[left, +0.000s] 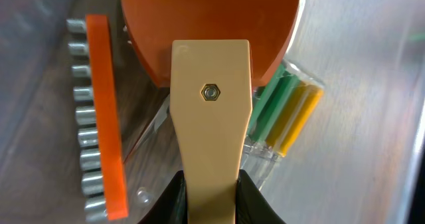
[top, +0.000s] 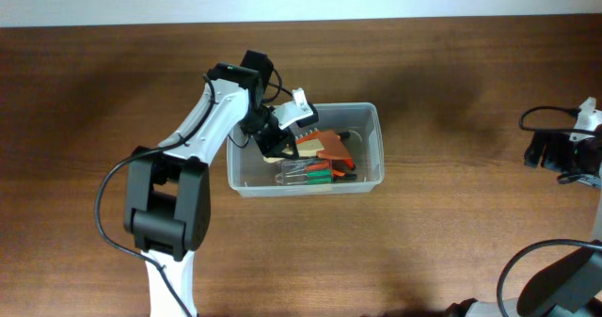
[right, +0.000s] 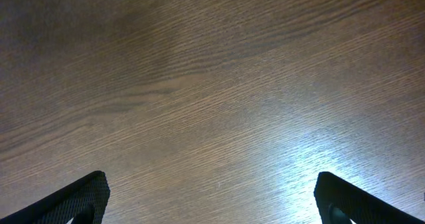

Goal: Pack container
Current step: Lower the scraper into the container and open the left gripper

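Tan handle point(left: 211, 117) tight in left claw point(left: 211, 199), inside the container point(top: 373, 119); right claw point(right: 210, 197) wide, empty.

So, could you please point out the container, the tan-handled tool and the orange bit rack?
container point(top: 379, 150), overhead view, right wall.
tan-handled tool point(left: 211, 144), left wrist view, handle.
orange bit rack point(left: 106, 117), left wrist view, orange bar.

Clear container point(top: 377, 144) on brown wooden table point(top: 451, 246)
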Action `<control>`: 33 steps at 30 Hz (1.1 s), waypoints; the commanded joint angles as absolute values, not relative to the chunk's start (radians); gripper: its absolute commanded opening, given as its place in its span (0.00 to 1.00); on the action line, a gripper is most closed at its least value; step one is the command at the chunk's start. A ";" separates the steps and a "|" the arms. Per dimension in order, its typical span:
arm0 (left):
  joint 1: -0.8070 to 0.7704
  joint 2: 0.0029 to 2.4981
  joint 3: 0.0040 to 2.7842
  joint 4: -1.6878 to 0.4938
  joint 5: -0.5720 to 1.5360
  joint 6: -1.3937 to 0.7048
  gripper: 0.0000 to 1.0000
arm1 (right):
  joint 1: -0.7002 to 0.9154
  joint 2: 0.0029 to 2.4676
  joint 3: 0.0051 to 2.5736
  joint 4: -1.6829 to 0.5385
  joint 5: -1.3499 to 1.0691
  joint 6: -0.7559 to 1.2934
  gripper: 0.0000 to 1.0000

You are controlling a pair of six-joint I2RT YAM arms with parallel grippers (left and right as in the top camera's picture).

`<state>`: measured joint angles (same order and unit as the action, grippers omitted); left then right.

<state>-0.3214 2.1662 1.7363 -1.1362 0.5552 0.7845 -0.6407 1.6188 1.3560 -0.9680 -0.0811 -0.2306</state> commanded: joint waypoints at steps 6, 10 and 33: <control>-0.327 2.194 1.733 -1.137 0.607 0.749 0.36 | -0.642 1.611 1.355 -0.968 -0.091 -0.219 0.99; -0.327 2.193 1.736 -1.137 0.607 0.732 0.43 | -0.642 1.611 1.355 -0.968 -0.090 -0.220 0.99; -0.301 2.191 2.484 -1.542 0.572 0.688 0.99 | -0.642 1.611 1.355 -0.968 -0.090 -0.220 0.98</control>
